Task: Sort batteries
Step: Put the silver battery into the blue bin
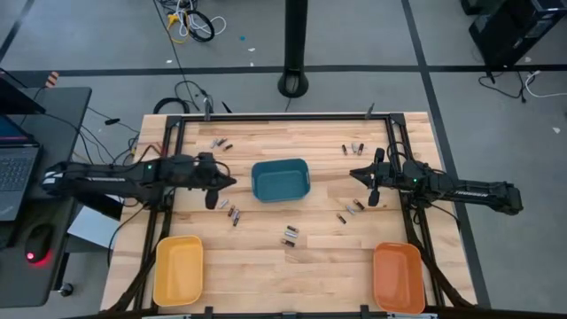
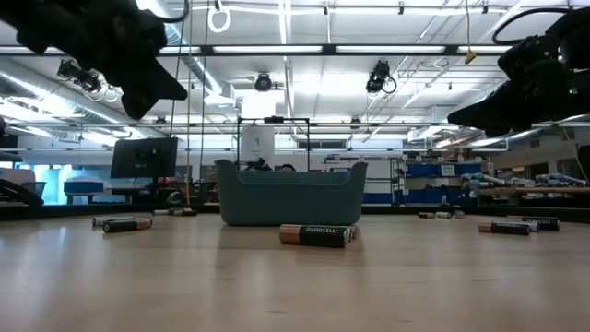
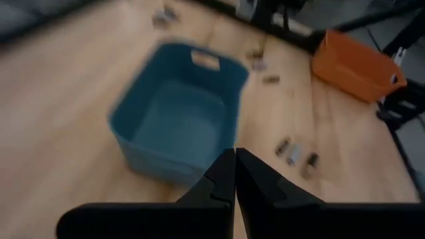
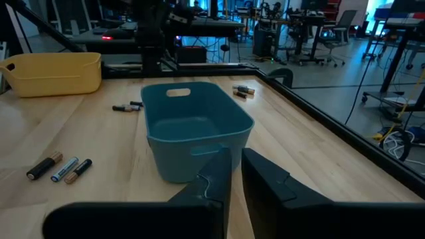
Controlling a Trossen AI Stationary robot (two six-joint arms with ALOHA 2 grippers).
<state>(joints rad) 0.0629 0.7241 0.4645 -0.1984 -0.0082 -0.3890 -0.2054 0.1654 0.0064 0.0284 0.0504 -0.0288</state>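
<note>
High view: the batteries (image 1: 291,236) are seen scattered in small groups over the wooden table (image 1: 266,266). One group lies in the middle, on the near side of the teal bin (image 1: 280,180), between the yellow tray (image 1: 178,270) and the orange tray (image 1: 397,276). Another group (image 1: 232,213) lies just below the left gripper (image 1: 232,182), and a further group (image 1: 351,211) is found near the right gripper (image 1: 354,173). Two more groups are seen toward the far edge, one (image 1: 220,143) on the left side and one (image 1: 354,148) on the right side. No battery is seen inside the teal bin, whose interior appears bare in both wrist views.

From the low view, a copper-and-black battery (image 2: 316,235) is seen lying on its side in front of the bin (image 2: 289,193), with others resting flat to either side.

The left gripper is held above the table just left of the bin; in the left wrist view its fingers (image 3: 219,180) are pressed together with nothing between them. The right gripper is held above the table to the right of the bin, pointing toward it; in the right wrist view its fingers (image 4: 216,174) stand almost together, only a thin gap between them, and nothing is gripped.
</note>
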